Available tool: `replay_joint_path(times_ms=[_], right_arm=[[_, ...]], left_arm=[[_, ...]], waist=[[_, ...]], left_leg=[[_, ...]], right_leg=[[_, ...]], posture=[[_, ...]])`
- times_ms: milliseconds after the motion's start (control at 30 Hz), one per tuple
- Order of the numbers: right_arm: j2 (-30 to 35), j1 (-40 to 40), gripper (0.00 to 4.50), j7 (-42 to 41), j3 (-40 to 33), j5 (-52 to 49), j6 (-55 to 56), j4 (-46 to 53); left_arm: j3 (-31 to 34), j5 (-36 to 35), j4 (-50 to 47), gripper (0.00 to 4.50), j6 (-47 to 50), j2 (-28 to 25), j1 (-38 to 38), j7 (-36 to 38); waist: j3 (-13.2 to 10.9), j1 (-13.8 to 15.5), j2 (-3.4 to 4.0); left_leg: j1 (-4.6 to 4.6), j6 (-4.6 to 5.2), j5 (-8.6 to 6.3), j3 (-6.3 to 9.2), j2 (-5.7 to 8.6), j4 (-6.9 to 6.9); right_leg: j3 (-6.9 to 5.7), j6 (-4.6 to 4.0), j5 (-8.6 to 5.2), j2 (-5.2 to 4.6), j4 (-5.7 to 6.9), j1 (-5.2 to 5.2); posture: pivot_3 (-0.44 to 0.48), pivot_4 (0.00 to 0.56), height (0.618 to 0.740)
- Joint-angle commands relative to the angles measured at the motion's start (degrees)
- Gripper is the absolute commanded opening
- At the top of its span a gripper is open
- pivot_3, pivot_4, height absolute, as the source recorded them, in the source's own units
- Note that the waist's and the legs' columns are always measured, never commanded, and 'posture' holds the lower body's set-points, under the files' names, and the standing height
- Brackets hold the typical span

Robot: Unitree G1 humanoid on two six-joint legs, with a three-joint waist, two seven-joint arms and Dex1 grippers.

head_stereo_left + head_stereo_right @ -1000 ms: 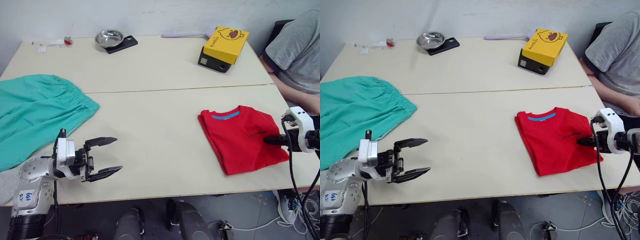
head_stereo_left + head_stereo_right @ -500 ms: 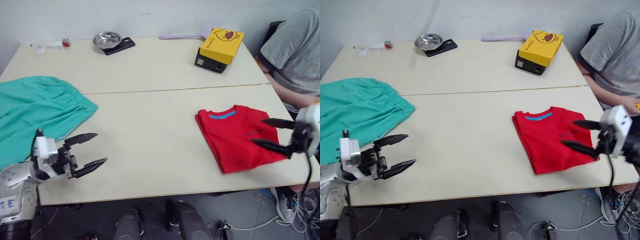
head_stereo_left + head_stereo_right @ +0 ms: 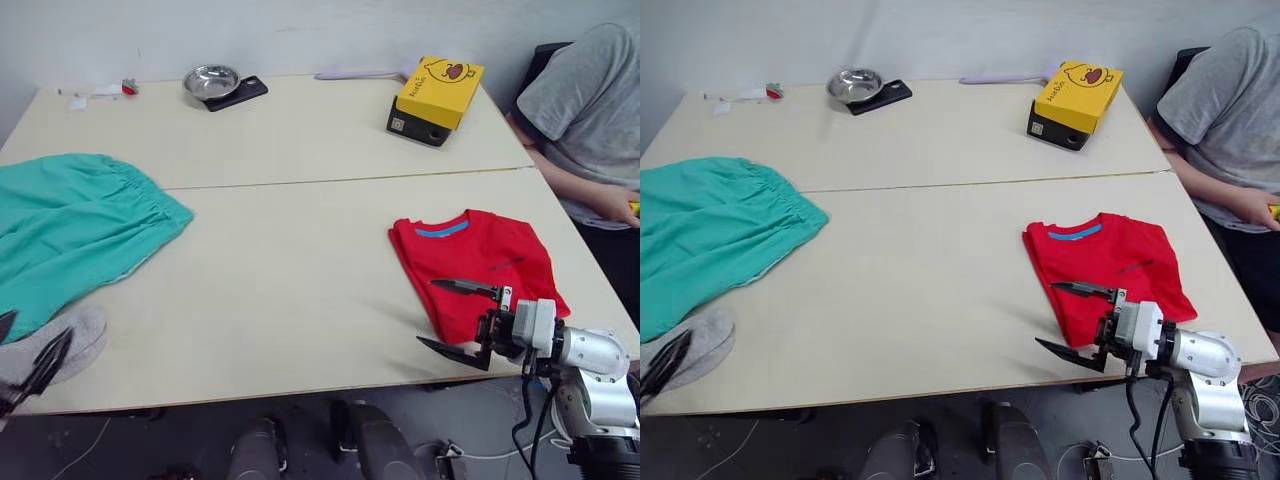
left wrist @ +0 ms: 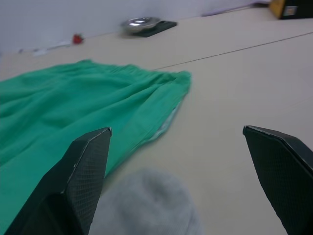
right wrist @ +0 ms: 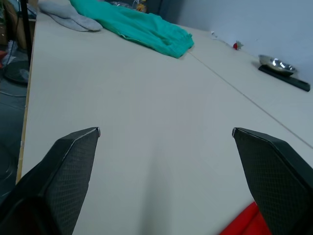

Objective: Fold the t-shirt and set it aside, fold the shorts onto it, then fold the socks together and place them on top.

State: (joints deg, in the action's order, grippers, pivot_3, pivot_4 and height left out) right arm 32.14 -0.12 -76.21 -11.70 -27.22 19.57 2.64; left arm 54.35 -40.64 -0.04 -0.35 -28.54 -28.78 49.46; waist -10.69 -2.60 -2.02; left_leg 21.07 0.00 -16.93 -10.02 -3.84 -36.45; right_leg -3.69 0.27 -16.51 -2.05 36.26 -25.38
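A pale wooden table (image 3: 300,250) is filling the room ahead of the robot, and the red t-shirt (image 3: 475,270) is lying on it already folded into a neat rectangle, collar facing away from the robot. Taking that t-shirt as the landmark, the right gripper (image 3: 455,318) is hovering just over its near-left corner, fingers spread wide and gripping nothing, pointing across the table away from the shirt. Well to the left of the t-shirt, the teal-green shorts (image 3: 70,225) are lying spread and rumpled at the table's left edge, not yet folded. The grey socks (image 3: 55,345) are sitting nearer than the shorts, at the front left corner. The left gripper (image 4: 181,176) is hanging low beside those socks, its jaws standing far apart and empty, aimed toward the shorts. Beyond the t-shirt, a yellow box (image 3: 440,85) is resting on the far half of the table, and farther left a small metal bowl (image 3: 211,82) is sitting near the back edge. A person in a grey shirt (image 3: 585,110) is sitting to the right of the t-shirt. The shirt stage looks finished; the shorts seem to be next, calling for both arms to reach left, catch the waistband, and fold it before carrying it onto the t-shirt.
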Motion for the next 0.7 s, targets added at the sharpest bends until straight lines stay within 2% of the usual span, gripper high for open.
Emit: replay_joint_path(times_ms=[33,200,300,400,500,700], right_arm=[[-0.41,2.15,4.42,1.29,1.75,-2.06,-0.90,5.27],[-0.74,3.81,4.42,4.41,4.35,-2.62,-3.50,9.92],[-0.86,2.76,4.42,6.06,5.49,-3.56,-5.24,12.46],[-0.46,1.85,4.42,8.07,4.94,-5.38,-7.65,15.14],[-0.75,1.00,4.42,9.70,4.61,-6.56,-8.85,16.70],[-2.59,-1.37,4.42,12.61,5.72,-7.23,-9.98,17.03]], left_arm=[[4.16,-1.92,-0.67,4.50,2.23,1.43,-3.56,-4.27],[3.96,-1.05,-1.82,4.50,6.62,0.66,-3.30,-11.53],[3.53,-2.69,-3.13,4.50,11.35,-4.13,-0.01,-13.57],[1.24,-0.95,-2.86,4.50,18.37,-10.79,4.16,-17.22],[-3.94,2.86,0.07,4.50,22.11,-17.40,9.62,-17.91],[-18.15,11.61,10.79,4.50,24.04,-27.02,24.54,-15.38]], waist=[[0.05,0.16,-0.11],[0.16,0.94,-0.28],[0.22,1.05,-0.39],[0.26,1.07,-0.45],[0.39,1.01,-0.64],[0.48,0.85,-0.68]], left_leg=[[0.00,-0.14,-0.08,0.01,0.02,0.00],[0.02,-0.23,-0.13,0.33,0.03,-0.30],[0.19,-0.24,-0.18,0.88,-0.06,-0.44],[0.14,-0.31,-0.24,1.08,-0.20,-0.40],[0.00,-0.31,-0.30,1.02,-0.15,-0.12],[0.03,-0.59,-0.11,0.63,-0.02,0.07]], right_leg=[[0.00,-0.02,-0.01,-0.01,-0.01,0.00],[-0.15,-0.26,-0.03,0.03,-0.13,0.01],[-0.17,-0.60,0.17,0.50,-0.81,0.07],[-0.30,-0.64,0.21,0.63,-1.07,0.71],[-0.31,-0.35,0.39,0.53,-1.00,0.74],[-0.18,-0.67,0.04,0.31,-0.08,0.00]], posture=[[0.000,0.150,0.740],[0.000,0.150,0.740],[0.000,0.150,0.740],[0.000,0.150,0.740],[0.000,0.150,0.740],[0.000,0.150,0.740]])
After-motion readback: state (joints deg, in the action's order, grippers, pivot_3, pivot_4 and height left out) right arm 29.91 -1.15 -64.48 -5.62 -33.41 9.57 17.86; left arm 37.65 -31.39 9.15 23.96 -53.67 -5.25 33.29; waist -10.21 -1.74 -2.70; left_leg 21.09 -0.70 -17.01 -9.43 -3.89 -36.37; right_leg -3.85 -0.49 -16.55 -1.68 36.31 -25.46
